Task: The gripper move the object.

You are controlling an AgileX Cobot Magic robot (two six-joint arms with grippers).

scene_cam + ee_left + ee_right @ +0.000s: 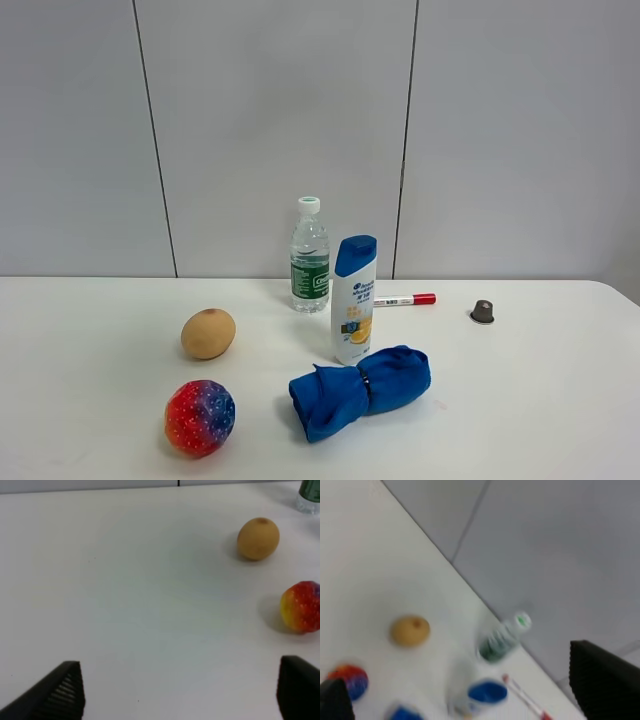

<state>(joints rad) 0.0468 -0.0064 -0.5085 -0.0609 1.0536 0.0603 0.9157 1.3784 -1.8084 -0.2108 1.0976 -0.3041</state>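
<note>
Exterior high view shows the glittery ball (pixel 200 417) at the front left of the white surface (pixel 540 400). It rests alone. The tan ball (pixel 208 333) is near it, further back and not touching, and the rolled blue cloth (pixel 360 390) lies to its right with a clear gap between. No arm appears in this view.

In the left wrist view the left hand (pixel 177 694) has its two fingers wide apart with only bare surface between them. The glittery ball (pixel 301 606) lies ahead of the hand and outside this gap, close to one finger. In the right wrist view (which is quite blurred) the right hand (pixel 470 690) also seems to have its fingers far apart and holds nothing. The glittery ball (pixel 348 681) is only a small patch of colour there.

I judge that the ball is light and probably a little soft, because its skin looks bumpy and rubbery. The bumps should give the fingers some grip. However, it is round, so a touch from one side only could make it roll away. The best hold, I think, is across its widest middle, with both fingers closing together from above. The left hand seems to be better placed for this.
</note>
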